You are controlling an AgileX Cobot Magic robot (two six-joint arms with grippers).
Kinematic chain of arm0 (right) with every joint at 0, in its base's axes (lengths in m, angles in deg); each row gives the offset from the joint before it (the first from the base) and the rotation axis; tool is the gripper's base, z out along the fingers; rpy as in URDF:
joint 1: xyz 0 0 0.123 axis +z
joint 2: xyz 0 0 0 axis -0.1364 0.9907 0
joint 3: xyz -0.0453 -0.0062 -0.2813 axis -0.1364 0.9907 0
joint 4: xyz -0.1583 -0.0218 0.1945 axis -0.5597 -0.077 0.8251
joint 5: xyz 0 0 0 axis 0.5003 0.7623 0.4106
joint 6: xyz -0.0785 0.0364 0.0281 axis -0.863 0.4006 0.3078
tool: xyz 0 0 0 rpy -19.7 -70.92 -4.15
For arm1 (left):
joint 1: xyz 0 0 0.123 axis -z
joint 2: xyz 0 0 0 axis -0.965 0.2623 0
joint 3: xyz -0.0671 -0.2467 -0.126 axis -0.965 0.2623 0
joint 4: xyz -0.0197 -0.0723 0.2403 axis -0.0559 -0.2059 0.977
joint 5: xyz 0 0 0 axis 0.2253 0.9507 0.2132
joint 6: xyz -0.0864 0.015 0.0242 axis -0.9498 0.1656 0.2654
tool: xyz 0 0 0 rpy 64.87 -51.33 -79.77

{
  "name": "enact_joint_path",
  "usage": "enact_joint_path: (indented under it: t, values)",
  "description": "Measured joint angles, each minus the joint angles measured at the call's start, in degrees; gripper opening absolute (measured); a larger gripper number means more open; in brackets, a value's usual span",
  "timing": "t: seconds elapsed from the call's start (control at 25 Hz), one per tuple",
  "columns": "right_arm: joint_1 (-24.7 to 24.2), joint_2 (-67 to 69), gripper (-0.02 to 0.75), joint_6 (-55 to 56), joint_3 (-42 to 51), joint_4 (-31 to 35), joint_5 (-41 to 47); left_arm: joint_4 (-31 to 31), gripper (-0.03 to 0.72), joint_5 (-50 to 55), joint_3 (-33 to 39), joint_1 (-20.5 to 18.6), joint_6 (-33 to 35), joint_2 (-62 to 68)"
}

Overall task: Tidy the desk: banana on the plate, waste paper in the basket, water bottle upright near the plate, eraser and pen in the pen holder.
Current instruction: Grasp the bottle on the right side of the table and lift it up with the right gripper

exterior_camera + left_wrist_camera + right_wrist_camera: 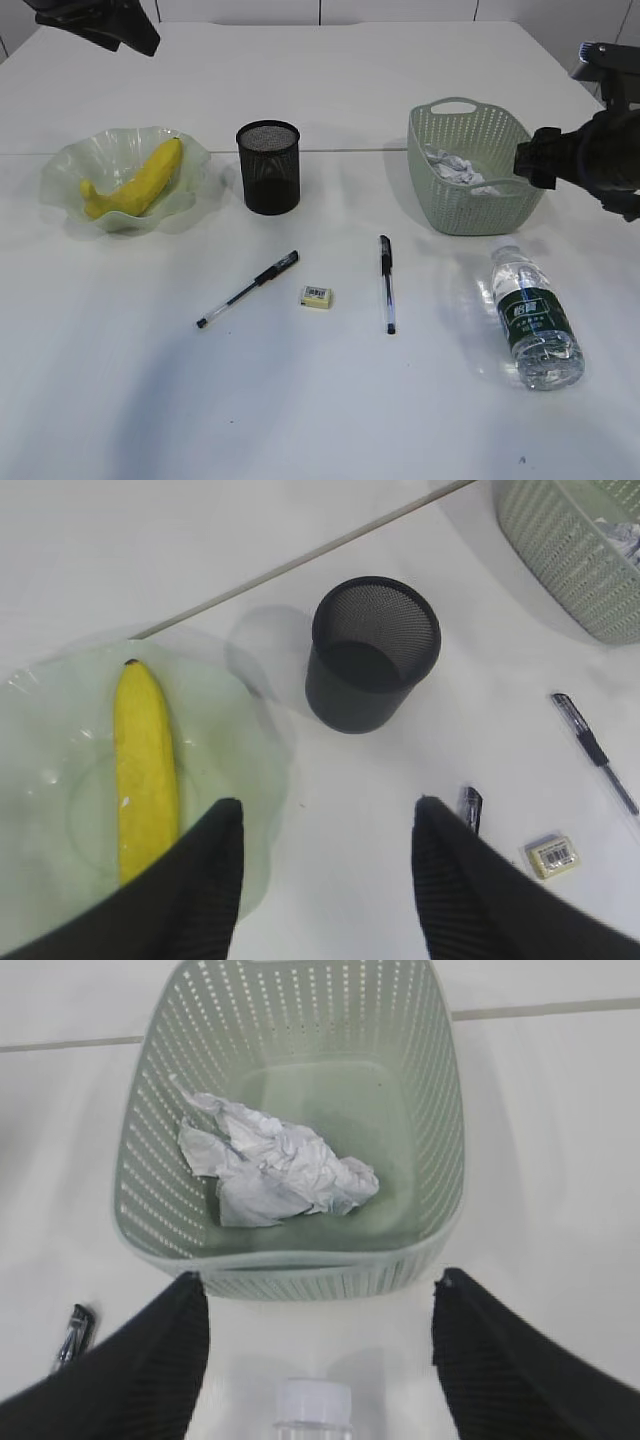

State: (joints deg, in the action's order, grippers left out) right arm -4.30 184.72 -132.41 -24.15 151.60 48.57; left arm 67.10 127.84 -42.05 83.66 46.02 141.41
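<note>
Right end effector (318, 1360): it is standing wide open and holding nothing, hovering above the near rim of the basket (440, 1140).
Left end effector (325, 880): it is also open and empty, hanging over the near edge of the plate (40, 780), high above the table (320, 420).
Waste paper (275, 1172): it is lying crumpled inside the basket, so this part looks done.
Banana (135, 185): it is resting on the plate.
Water bottle (533, 318): it is lying flat on the table, just below the right end effector, its cap (313, 1402) pointing toward the basket and its long axis running away from it toward the front edge.
Nearer arm: the right one, I think; the left is well apart from the bottle.
Pens and eraser: two pens (248, 288) (386, 282) and the eraser (316, 296) are waiting on the table in front of the pen holder (268, 166).
</note>
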Motion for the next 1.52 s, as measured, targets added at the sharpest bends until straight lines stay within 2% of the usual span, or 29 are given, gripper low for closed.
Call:
enact_joint_path:
  t: [0.12, 0.6, 1.0, 1.52]
  values:
    - [0.0, -1.15, 0.545, 0.37, 2.47, 0.0, 0.02, 0.0, 0.38, 0.77, 0.0, 0.0, -0.1, 0.0]
    - [0.0, -9.39, 0.545, 2.16, 12.6, -0.42, 3.61, -0.56, 0.38, 2.54, 0.0, 0.0, -0.1, 0.0]
    - [0.0, -10.78, 0.54, 2.38, 14.9, -11.12, 2.46, -1.03, 0.38, 4.53, 0.0, 0.0, -0.1, 0.0]
    - [0.0, -10.83, 0.539, 3.6, 17.91, -12.16, 2.33, -1.26, 0.381, 6.93, 0.0, 0.0, -0.54, 0.0]
